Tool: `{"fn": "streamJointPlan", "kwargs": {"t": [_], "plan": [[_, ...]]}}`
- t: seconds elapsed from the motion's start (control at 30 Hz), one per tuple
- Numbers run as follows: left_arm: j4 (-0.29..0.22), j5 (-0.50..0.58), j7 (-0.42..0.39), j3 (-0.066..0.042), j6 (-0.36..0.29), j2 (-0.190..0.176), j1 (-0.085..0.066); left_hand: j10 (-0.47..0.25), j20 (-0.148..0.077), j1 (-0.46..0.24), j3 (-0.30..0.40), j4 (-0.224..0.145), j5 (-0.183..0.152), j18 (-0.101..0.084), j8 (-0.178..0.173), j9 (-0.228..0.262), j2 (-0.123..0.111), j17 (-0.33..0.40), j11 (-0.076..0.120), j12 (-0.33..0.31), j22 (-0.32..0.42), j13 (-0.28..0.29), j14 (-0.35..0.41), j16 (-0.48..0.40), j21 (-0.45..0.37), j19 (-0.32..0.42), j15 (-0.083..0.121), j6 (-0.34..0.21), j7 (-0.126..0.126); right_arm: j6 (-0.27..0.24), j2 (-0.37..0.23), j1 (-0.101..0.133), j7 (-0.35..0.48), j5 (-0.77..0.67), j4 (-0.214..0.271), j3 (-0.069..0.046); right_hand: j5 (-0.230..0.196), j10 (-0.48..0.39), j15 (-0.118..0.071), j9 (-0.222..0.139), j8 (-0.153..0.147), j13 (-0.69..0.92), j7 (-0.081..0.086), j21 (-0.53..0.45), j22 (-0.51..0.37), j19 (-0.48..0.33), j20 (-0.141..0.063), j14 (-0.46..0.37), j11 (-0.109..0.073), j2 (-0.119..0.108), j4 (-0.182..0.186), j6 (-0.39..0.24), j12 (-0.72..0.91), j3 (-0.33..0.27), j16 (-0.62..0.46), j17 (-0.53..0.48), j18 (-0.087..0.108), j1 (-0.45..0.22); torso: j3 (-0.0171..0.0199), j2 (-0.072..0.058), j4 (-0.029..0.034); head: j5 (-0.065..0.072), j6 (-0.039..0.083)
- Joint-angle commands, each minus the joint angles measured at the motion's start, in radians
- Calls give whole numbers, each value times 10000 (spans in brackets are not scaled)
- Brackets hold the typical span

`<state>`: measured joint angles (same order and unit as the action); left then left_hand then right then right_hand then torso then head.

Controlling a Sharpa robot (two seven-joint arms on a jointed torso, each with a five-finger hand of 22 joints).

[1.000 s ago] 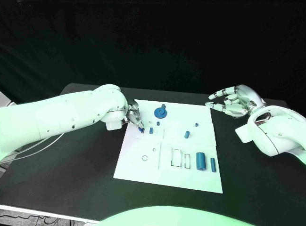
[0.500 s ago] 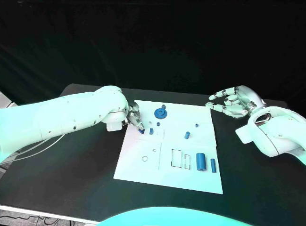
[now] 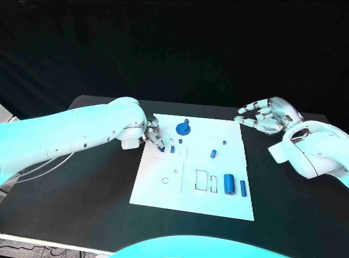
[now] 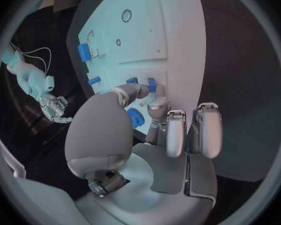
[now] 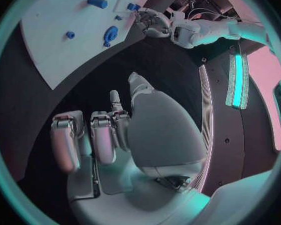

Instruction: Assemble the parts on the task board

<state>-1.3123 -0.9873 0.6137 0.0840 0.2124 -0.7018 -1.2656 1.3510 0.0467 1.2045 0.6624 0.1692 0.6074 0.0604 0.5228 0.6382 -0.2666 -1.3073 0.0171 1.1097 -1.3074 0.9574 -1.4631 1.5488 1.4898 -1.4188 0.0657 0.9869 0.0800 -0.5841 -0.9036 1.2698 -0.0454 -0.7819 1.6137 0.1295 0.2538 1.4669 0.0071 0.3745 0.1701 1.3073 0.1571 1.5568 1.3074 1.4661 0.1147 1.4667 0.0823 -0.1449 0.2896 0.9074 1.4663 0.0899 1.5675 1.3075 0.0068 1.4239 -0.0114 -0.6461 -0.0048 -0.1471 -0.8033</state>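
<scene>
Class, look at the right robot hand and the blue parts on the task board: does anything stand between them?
Nothing visible does: the right robot hand hovers beside the task board, bare black table between.

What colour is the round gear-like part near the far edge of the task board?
Blue. The gear-like part stands out against the white task board; the head view shows it best.

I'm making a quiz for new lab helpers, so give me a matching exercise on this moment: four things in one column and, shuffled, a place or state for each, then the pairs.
Things:
1. left hand
2. right hand
3. round blue part
4. two long blue cylinders

Places or states:
A. lying side by side near the task board's right edge, on the side near the robot
B. over the black table, off the board, holding nothing
C. on the board's far end
D. at the board's left edge, fingers on a small blue part

Pairs: 1-D, 2-B, 3-C, 4-A
</scene>
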Motion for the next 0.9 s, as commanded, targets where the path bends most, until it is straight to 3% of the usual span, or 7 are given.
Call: {"fn": "streamJointPlan", "kwargs": {"t": [0.03, 0.23, 0.47, 0.9], "plan": [[-11, 49, 40, 19, 394, 41, 30, 3, -46, -41, 1728, -1777, 6, -110, 57, 701, 72, -2211, 0, -59, -744, -5, -949, -29, -9, 59, 60, 236, -175, 52, -1, -6, 107, -37, 12, -1, 60, 201, -30, -13, 62, 1818, 32, -54, 2524, 952, -67, 998, -55, -19, -19, -69, -26, 54, -32, 2462, -19, -102, 2, -3, 1, 0, -8], [8, 129, 33, 21, 448, 61, 31, 18, -40, -183, 1636, -1719, -51, -109, 95, 769, 107, -2243, 6, -104, -731, -46, -959, -11, -25, 73, 54, 231, -189, 53, -8, -6, 103, -37, 19, -1, 60, 201, -30, -13, 62, 1818, 32, -54, 2524, 952, -67, 998, -55, -19, -19, -69, -26, 54, -32, 2462, -19, -102, 3, 0, -2, 3, -27], [27, 198, 18, 22, 352, 84, 31, 188, -56, -460, 1048, -1612, -187, -121, 318, 1069, 168, -2356, 99, -131, -760, -58, -995, 56, -48, 44, 105, 224, -317, 47, -15, -6, 104, -37, 28, -1, 60, 201, -30, -13, 62, 1818, 32, -54, 2524, 952, -67, 998, -55, -19, -19, -69, -26, 54, -32, 2462, -19, -102, 10, -1, -1, 1, -23], [65, 206, -33, 22, -76, 142, 31, 308, -88, -433, 909, -1625, -224, -147, 414, 1205, 265, -2390, 148, -48, -857, 60, -1006, 77, -13, -47, 144, 250, -371, 38, -33, -6, 103, -37, 49, -2, 60, 201, -30, -13, 62, 1818, 32, -54, 2524, 952, -67, 998, -55, -19, -19, -69, -26, 54, -32, 2462, -19, -102, 5, -4, 2, 29, -28]]}}
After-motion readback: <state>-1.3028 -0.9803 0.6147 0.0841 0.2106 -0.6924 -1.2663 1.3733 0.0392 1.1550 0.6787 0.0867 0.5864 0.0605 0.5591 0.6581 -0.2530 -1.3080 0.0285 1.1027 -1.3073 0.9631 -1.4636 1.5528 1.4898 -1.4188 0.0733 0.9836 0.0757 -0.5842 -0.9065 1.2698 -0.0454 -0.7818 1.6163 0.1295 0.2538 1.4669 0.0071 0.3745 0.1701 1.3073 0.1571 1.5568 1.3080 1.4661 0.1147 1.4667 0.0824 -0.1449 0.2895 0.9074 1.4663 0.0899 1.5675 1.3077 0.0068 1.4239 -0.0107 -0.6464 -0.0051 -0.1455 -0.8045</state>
